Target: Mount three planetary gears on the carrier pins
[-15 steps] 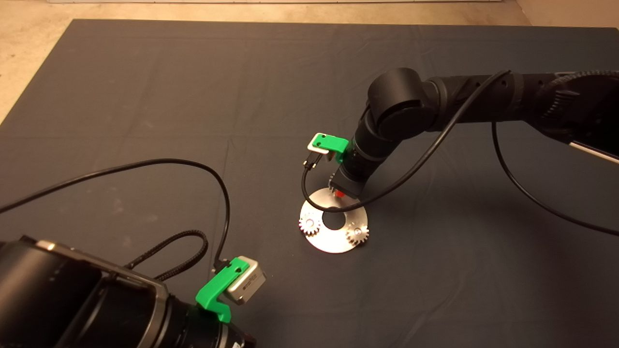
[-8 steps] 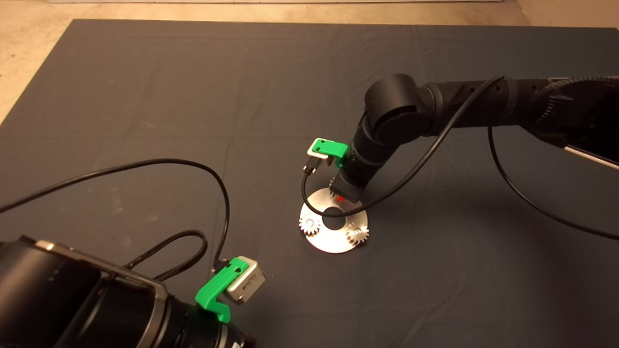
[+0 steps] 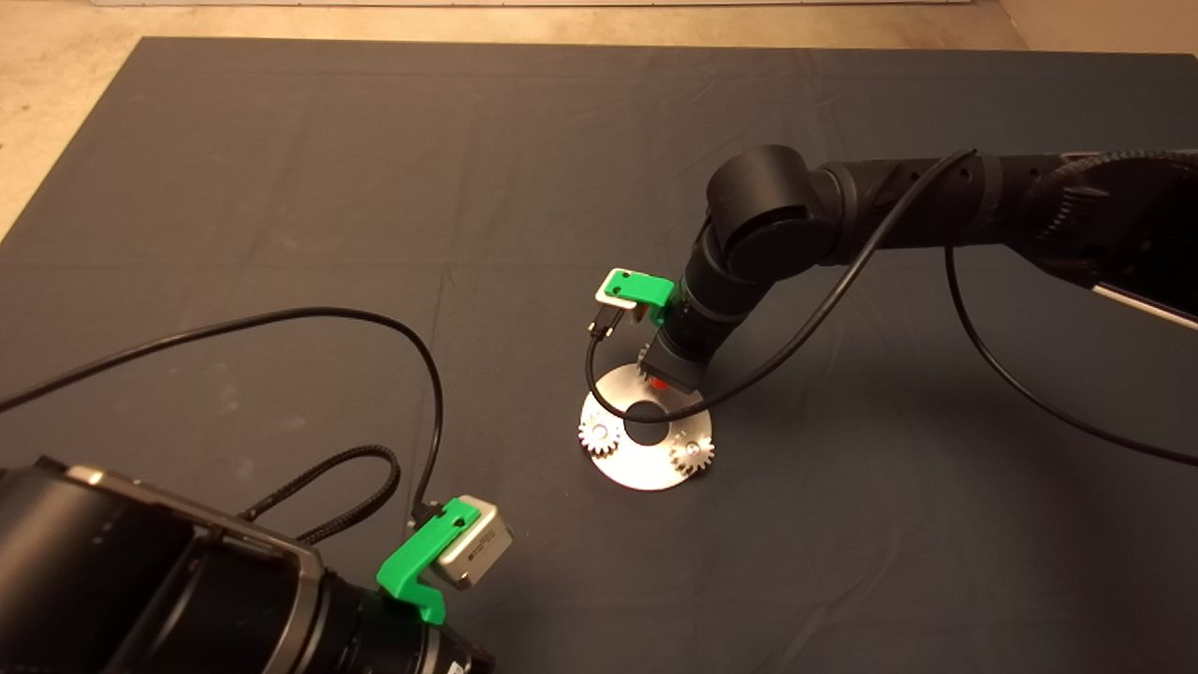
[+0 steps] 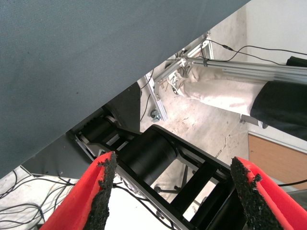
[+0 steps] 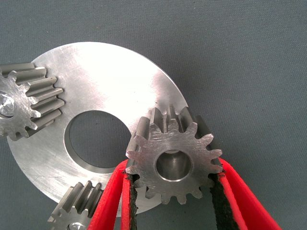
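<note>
Your right pincer (image 5: 172, 191) is clamped on the third planetary gear (image 5: 171, 160), one black pad pressed against each side of its teeth; in the right wrist view that gear sits over the rim of the silver disc (image 5: 110, 81), its round bore facing the camera with a pale surface showing inside it; you cannot tell from these views whether that is a carrier pin, nor whether the gear is seated or held just above the disc.

Seen from the head camera, the right arm (image 3: 842, 206) reaches in from the right and points steeply down, so the right pincer (image 3: 661, 380) stands at the far edge of the disc (image 3: 646, 466), near the middle of the dark mat (image 3: 281, 187) on your bench; two other gears are already on the disc, one at its left (image 3: 599, 435) and one at its right (image 3: 692, 454), each beside the large centre hole (image 3: 646, 423).

Your left pincer (image 4: 175, 191) waits at the lower left of the bench with its fingers well apart and nothing between them; its wrist view takes in the mat's edge and the robot's black frame and cables beyond.
</note>
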`<state>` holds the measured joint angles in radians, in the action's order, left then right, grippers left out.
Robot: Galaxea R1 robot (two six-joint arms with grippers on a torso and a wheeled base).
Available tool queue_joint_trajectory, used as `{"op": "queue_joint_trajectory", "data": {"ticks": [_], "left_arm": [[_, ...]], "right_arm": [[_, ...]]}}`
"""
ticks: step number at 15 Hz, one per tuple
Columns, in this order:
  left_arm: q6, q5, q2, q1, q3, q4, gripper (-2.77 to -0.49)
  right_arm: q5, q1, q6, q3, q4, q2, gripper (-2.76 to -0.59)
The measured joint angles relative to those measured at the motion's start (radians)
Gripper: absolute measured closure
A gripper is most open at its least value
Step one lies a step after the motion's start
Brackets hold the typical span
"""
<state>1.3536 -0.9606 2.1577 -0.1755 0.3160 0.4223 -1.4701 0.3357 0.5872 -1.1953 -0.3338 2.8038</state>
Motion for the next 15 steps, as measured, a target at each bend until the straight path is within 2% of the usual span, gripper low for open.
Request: {"op": "queue_joint_trajectory", "data": {"ticks": [5,8,10,15], "left_arm": [[0.000,0.000,0.000,0.000,0.000,0.000,-1.65],[0.000,0.000,0.000,0.000,0.000,0.000,-1.65],[0.000,0.000,-0.001,0.000,0.000,0.000,-1.65],[0.000,0.000,-0.005,0.000,0.000,0.000,-1.65]], "right_arm": [[-0.011,-0.001,-0.003,0.000,0.000,0.000,-0.82],[-0.012,0.000,-0.003,0.000,0.000,0.000,-0.82],[-0.022,-0.001,-0.004,0.000,0.000,-0.001,-0.82],[-0.023,-0.001,-0.007,0.000,0.000,-0.003,-0.81]]}}
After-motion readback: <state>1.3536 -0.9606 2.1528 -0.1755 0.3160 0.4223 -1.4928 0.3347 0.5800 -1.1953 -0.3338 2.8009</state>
